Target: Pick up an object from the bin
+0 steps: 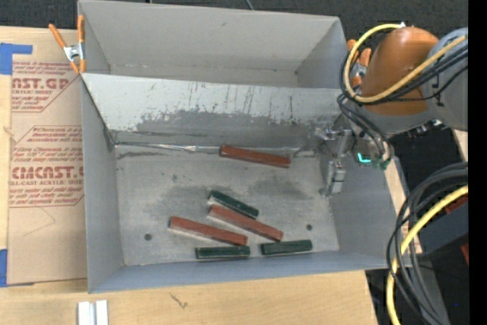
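Grey metal bin holds a red-brown flat bar, likely light and stiff; pinch mid-length. Hand hangs near; I cannot tell its grip.

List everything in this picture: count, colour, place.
red-brown sticks: 3, red-brown; this one lies alone near the back wall, and two lie in the front cluster.
dark green sticks: 3, dark green; this one is at the top of the cluster, and two lie along the front wall.
bin: 1, grey metal, centre.
gripper: 1, metal, in the bin's right side, just right of the lone stick.
arm: 1, orange cover with yellow cables, at the right.
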Available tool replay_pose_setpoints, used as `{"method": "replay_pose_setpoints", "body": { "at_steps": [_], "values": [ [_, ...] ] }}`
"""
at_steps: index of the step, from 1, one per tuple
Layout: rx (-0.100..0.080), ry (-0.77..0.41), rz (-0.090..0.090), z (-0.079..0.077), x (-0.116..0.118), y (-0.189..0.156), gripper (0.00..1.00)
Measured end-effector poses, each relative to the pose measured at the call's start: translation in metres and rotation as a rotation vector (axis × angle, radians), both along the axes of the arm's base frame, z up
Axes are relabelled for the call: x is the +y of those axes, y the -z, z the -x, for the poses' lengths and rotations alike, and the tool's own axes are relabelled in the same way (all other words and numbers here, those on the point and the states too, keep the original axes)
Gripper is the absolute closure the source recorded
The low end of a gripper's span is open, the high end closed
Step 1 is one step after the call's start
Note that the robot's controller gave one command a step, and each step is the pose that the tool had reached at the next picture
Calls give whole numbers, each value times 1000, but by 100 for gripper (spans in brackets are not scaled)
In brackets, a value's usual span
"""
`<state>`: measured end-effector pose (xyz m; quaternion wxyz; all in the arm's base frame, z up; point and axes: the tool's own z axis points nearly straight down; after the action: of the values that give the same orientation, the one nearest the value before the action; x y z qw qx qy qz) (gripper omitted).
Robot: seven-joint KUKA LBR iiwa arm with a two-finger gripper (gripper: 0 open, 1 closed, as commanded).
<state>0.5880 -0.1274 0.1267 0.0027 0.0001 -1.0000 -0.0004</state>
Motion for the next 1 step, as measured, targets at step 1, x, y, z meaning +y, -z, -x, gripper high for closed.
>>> {"method": "replay_pose_setpoints", "body": {
  "at_steps": [1],
  "values": [
    [-7, -1, 1, -2, 0, -4, 0]
  ]
}}
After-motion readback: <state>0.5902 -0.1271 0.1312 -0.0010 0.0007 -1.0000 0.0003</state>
